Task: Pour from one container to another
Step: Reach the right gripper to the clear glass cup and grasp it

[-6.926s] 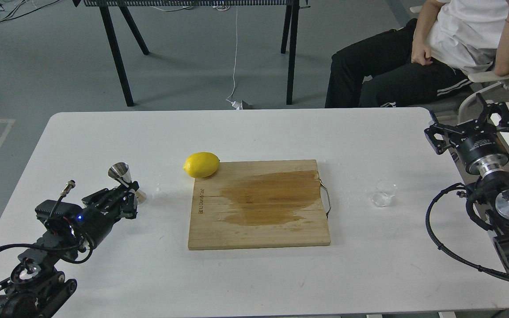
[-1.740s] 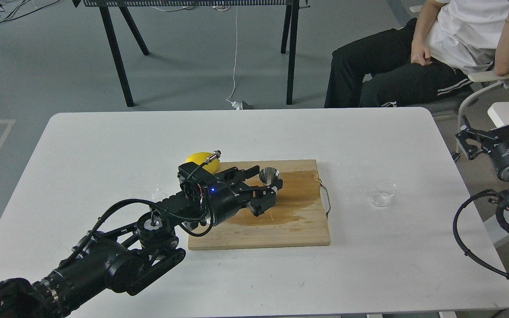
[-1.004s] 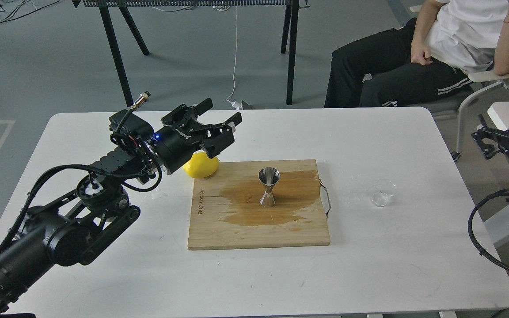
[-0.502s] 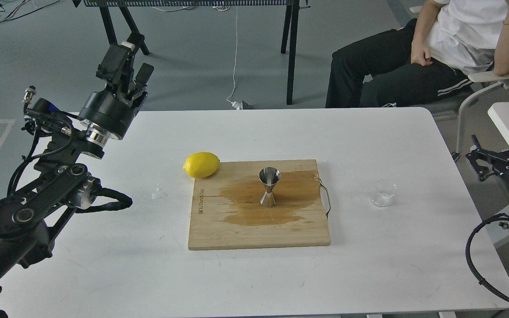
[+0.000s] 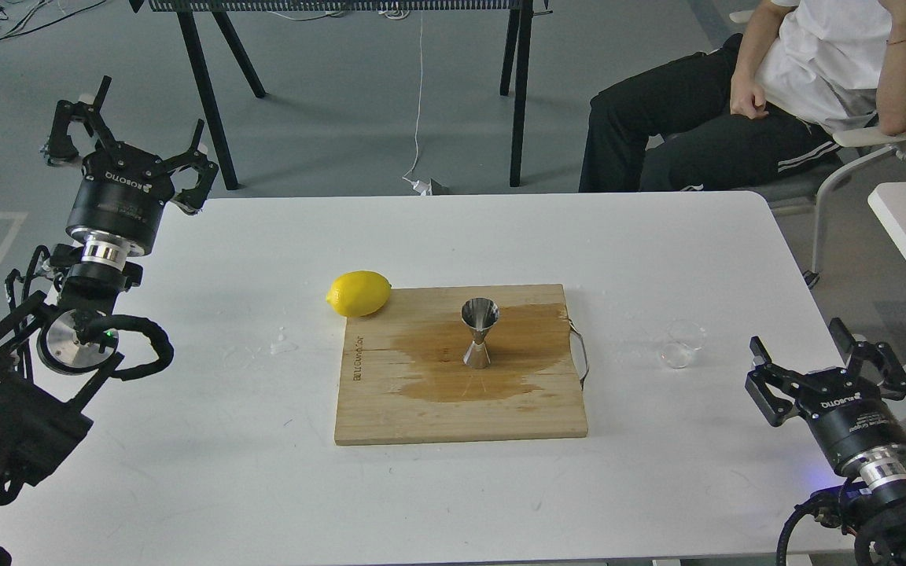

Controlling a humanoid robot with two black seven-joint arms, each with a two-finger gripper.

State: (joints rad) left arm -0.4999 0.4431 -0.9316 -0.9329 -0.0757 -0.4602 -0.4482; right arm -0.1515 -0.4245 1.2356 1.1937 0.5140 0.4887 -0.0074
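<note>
Tiny clear flared-rim cup sits on the white table, right of the wooden cutting board. Right jaws spread wide just beside it, nearer the table's front edge. Shiny steel hourglass jigger upright on the board's wet stain. Left jaws wide, empty, well apart at the far-left corner. Cup contents indiscernible. Both wrists read "ROBOTIQ"; board engraving illegible.
</note>
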